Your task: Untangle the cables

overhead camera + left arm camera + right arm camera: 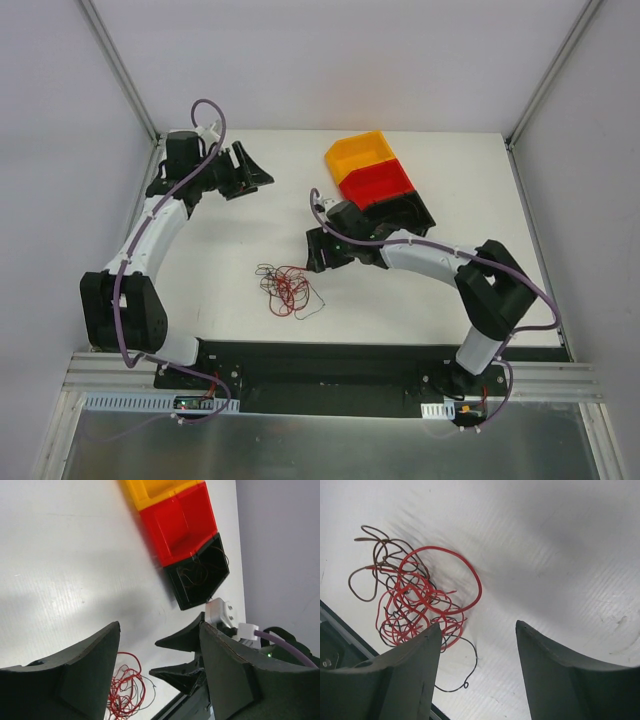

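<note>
Cables (287, 288) lie in one knotted heap on the bench (220, 250). Right jaws hang spread beside it, likely poised to pluck a strand; left jaws, also spread, sit well apart.

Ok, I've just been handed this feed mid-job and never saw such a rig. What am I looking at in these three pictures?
Two robot arms are bolted at the near edge of a white table. The overhead picture looks down from behind them; the other two come from a camera on each wrist, the dark wedges being that arm's own fingers. The left gripper hangs open at the far left, the right gripper open just beyond the cables, a loose tangle of thin red and dark wires. A yellow bin, red bin and black bin line up far right. Nothing is held.
</note>
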`<action>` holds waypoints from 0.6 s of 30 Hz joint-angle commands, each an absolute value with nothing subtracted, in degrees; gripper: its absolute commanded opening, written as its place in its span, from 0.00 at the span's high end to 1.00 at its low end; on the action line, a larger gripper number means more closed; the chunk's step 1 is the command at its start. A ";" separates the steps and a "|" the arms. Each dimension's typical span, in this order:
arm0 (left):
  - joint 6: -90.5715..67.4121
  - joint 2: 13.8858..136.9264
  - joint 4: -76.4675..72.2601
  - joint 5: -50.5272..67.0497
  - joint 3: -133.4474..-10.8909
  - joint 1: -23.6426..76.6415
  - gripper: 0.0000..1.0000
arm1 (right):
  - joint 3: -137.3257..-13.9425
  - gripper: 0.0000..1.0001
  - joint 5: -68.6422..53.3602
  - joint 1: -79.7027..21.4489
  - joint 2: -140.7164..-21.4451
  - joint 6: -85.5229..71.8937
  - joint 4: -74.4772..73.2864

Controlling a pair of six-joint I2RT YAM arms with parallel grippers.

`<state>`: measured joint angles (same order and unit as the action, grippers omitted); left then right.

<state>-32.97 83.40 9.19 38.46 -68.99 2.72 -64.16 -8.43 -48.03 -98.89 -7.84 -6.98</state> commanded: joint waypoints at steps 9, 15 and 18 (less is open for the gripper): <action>-30.85 73.67 12.05 24.80 -57.42 18.70 0.31 | -41.76 0.39 -9.13 -50.53 -89.82 -28.54 10.96; -30.76 68.99 10.29 19.69 -46.77 25.04 0.29 | -40.34 0.47 -14.94 -51.32 -94.13 -32.96 18.19; -31.46 69.79 10.02 19.25 -43.60 26.80 0.30 | -39.38 0.55 -14.77 -52.29 -94.40 -33.40 18.98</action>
<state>-30.63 70.00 11.94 23.00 -47.00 25.06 -41.01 -12.97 -50.92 -93.56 -29.71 14.22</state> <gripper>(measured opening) 0.706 0.487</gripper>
